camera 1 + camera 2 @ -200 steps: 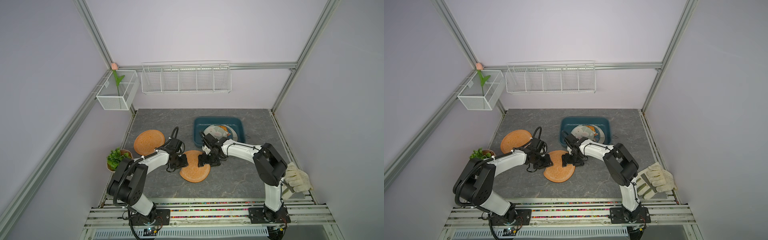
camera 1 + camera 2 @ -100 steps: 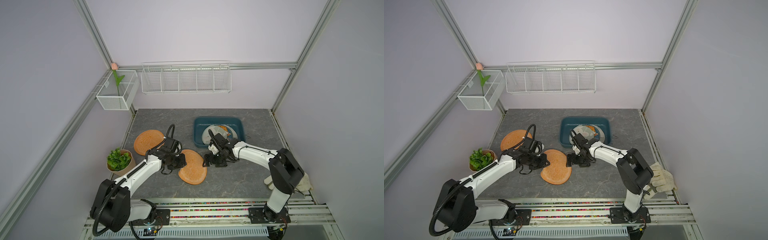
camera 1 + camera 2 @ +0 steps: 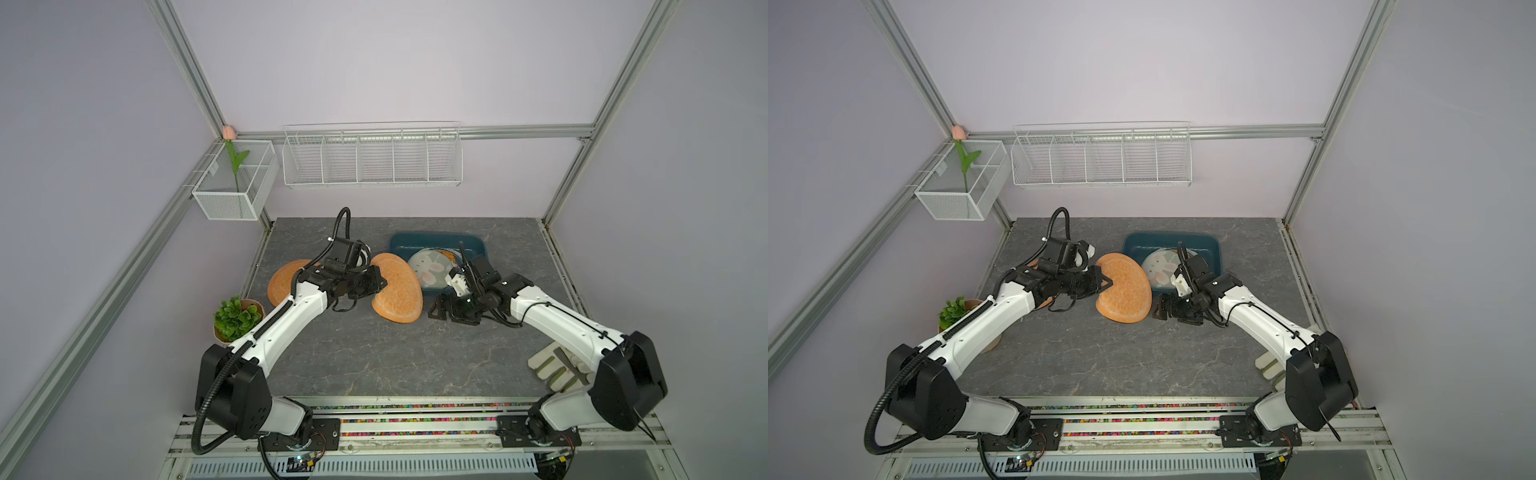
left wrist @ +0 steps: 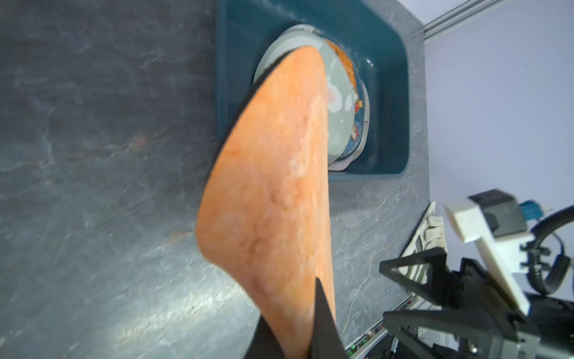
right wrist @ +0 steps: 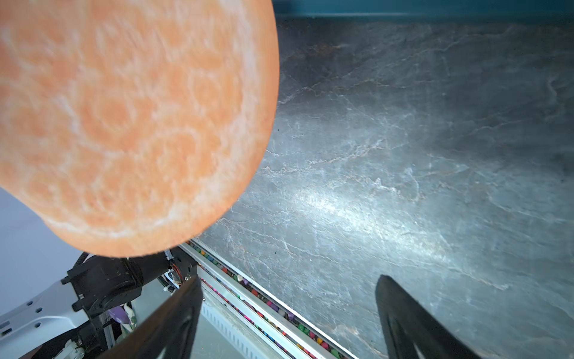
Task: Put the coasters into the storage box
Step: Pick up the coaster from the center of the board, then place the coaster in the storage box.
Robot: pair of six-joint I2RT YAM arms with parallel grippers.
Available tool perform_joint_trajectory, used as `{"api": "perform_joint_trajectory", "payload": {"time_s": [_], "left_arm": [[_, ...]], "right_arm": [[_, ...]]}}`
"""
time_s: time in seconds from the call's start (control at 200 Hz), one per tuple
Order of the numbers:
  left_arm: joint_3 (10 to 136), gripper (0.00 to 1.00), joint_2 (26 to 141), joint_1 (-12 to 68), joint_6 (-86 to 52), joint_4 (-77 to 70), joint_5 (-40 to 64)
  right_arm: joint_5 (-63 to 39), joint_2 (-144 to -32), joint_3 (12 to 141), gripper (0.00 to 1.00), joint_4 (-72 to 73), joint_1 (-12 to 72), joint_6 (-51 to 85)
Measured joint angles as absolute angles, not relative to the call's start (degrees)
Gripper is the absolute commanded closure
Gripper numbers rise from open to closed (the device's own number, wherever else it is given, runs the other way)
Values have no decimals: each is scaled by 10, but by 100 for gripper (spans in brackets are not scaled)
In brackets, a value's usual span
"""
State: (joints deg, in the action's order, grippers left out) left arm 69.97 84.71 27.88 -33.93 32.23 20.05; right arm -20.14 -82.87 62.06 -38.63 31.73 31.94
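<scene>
– Orange coaster [image 3: 397, 291]: where is it against the jaws?

– It is pinched in the left jaws. They are closed tight on the edge that is nearest to the left arm [image 3: 291, 316]. From there the disc stands out toward the storage box [image 3: 436, 240], tilted and a little bent at the pinch. In both top views its far edge overlaps the near left corner of the box. In the left wrist view the orange coaster [image 4: 273, 186] runs straight out from the jaw tips, and its far end covers part of the pale green coaster [image 4: 338, 102] that lies in the storage box [image 4: 388, 93]. Whether its low edge touches the worktop [image 3: 374, 365], I cannot tell.

– And the right jaws?

– Spread wide, with nothing between them. They hang well above the worktop, just beside the right edge of the orange coaster. In the right wrist view I see bare worktop and the table's front rail between the two fingers [image 5: 403, 326], and the orange coaster [image 5: 124, 108] is ahead of them, off to one side.

– The other coasters?

– The pale green coaster [image 3: 428, 268], with an animal print, lies on top of a small pile inside the box. The second orange coaster [image 3: 282, 282] lies flat on the worktop, partly hidden behind the left arm.
</scene>
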Motion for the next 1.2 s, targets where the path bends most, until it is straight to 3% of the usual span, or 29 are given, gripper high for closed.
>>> {"api": "perform_joint_trajectory", "payload": {"time_s": [0.865, 0.955, 1.2], "left_arm": [[1085, 100, 1289, 327, -386, 204, 209], [1091, 89, 1305, 330, -388, 211, 201], [1092, 43, 1312, 332, -378, 243, 161]], "right_arm": [[-233, -804, 614, 11, -404, 249, 300], [-234, -804, 614, 11, -404, 247, 300], [-235, -804, 614, 11, -405, 242, 299]]}}
